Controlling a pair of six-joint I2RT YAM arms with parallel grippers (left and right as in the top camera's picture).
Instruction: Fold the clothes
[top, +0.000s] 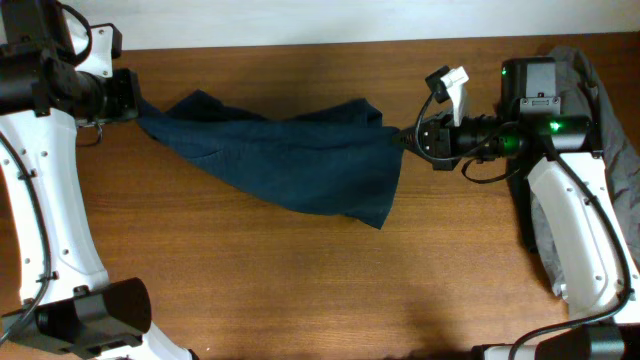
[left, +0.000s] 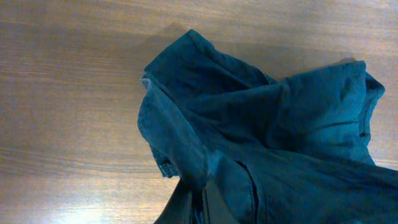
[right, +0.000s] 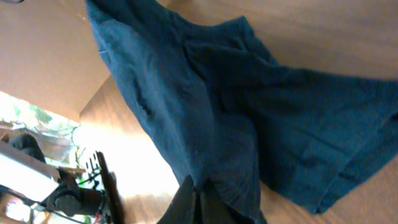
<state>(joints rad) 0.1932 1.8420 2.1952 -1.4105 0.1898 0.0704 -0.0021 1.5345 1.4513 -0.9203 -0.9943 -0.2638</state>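
shorts (top: 290, 155) are held up stretched lengthwise left-to-right above the table (top: 300, 290) (tilting slightly), left claw (top: 138, 108) and right claw (top: 402, 140) each clamping an end.

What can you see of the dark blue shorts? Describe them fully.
The shorts are dark navy, of plain woven-looking cloth, creased and unfolded. They are held above the wooden table, pulled between two grips: the left fingers pinch one end, the right fingers the other. A hemmed edge sags toward the near side.
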